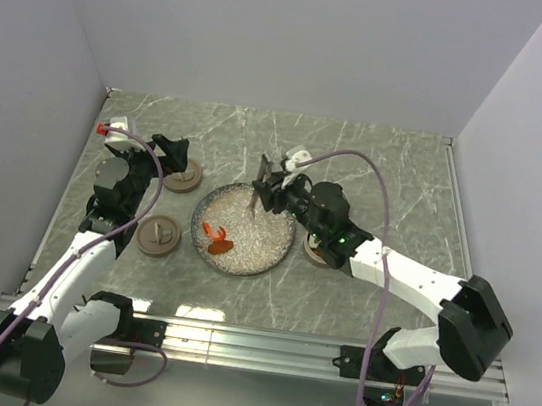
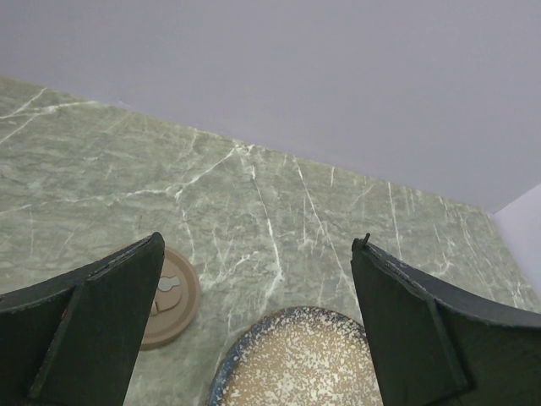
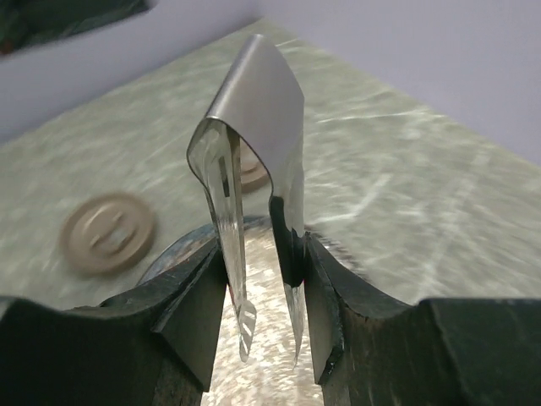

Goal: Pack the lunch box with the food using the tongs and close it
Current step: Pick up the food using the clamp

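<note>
Metal tongs (image 3: 262, 93) stand upright mid-frame, tips down toward the plate (image 1: 268, 238), pinched by the right hand (image 3: 264, 254); left hand (image 2: 258, 245) spread.

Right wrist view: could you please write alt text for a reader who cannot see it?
The right gripper clamps shiny metal tongs, folded end uppermost. Behind lie a speckled plate, a blurred round tan tin and the marble table.

Speckled grey plate (image 1: 264, 226); orange-red food (image 1: 214, 240); green marbled table (image 1: 385, 179)
</note>
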Robot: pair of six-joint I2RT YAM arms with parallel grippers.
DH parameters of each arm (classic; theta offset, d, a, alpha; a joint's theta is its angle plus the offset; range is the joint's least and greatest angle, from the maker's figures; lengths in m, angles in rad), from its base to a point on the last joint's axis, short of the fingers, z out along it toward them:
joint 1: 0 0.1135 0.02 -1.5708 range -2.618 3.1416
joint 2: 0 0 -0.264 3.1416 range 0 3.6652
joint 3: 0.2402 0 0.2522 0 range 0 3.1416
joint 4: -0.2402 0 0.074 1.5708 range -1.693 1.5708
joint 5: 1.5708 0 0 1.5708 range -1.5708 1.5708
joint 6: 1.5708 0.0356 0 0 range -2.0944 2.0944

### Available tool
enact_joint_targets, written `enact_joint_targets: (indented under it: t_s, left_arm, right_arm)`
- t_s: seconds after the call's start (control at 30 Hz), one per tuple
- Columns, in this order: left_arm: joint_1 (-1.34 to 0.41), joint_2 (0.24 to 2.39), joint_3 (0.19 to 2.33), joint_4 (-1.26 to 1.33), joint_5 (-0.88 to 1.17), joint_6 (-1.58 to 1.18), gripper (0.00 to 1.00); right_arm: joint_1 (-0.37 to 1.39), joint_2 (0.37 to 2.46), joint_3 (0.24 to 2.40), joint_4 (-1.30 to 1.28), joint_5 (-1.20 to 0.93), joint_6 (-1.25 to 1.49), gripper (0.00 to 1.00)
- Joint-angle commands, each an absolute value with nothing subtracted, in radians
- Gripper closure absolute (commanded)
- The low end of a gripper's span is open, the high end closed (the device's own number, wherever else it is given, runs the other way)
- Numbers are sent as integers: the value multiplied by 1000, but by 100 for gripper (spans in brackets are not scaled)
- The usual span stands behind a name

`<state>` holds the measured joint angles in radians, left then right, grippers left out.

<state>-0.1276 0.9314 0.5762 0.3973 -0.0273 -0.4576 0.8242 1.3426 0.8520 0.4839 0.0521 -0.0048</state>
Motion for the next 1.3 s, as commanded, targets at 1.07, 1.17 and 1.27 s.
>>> enact_joint_targets:
  t_s: [1.07, 1.17, 1.27]
  left_arm:
    - [-129, 925, 577, 379, -63, -463, 1]
    - [-129, 925, 578, 380, -61, -463, 1]
    - [-129, 922, 577, 380, -64, -465, 0]
  right_arm:
    - [825, 1588, 900, 770, -716, -97, 55]
    - [825, 1611, 910, 769, -718, -106, 55]
    - [825, 1621, 917, 769, -721, -117, 56]
